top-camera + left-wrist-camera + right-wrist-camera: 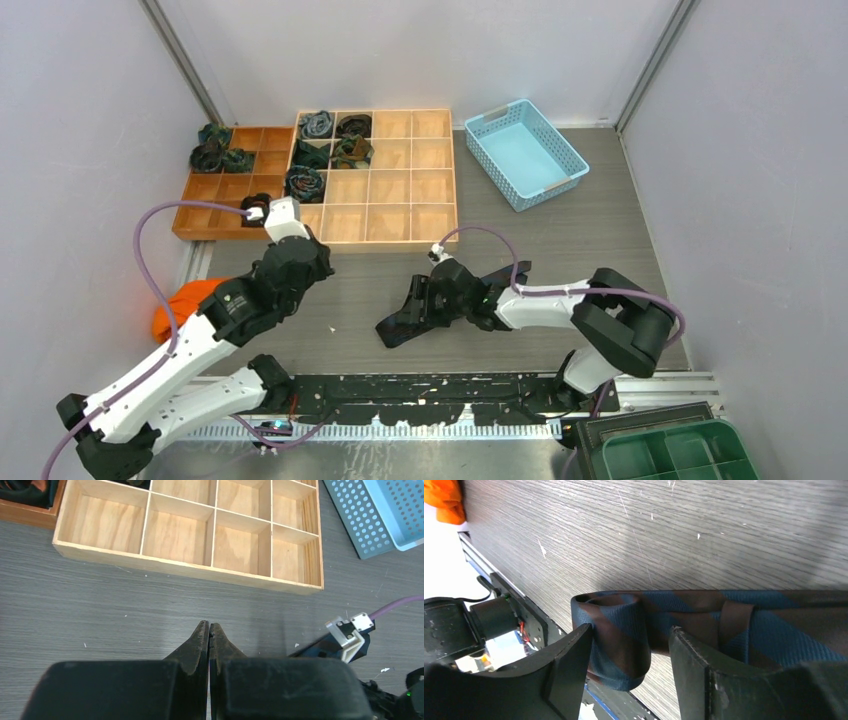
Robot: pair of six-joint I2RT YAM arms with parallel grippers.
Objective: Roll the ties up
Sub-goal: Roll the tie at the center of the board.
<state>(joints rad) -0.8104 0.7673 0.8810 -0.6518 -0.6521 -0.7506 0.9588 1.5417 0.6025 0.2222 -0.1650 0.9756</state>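
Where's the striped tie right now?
From above, the tie lies on the table near its front middle, under the right hand, its rolled end between the open fingers.

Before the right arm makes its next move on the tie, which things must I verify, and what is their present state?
1. Tie end rolled into a starting coil: ok, the striped tie has one.
2. Right pincer astride that coil, jaws apart: ok.
3. Left pincer shut, empty, away from the tie: ok.
4. Free compartment in the wooden tray: ok, several are empty.
5. Rest of the tie flat, without twist: cannot tell, the right arm hides part.
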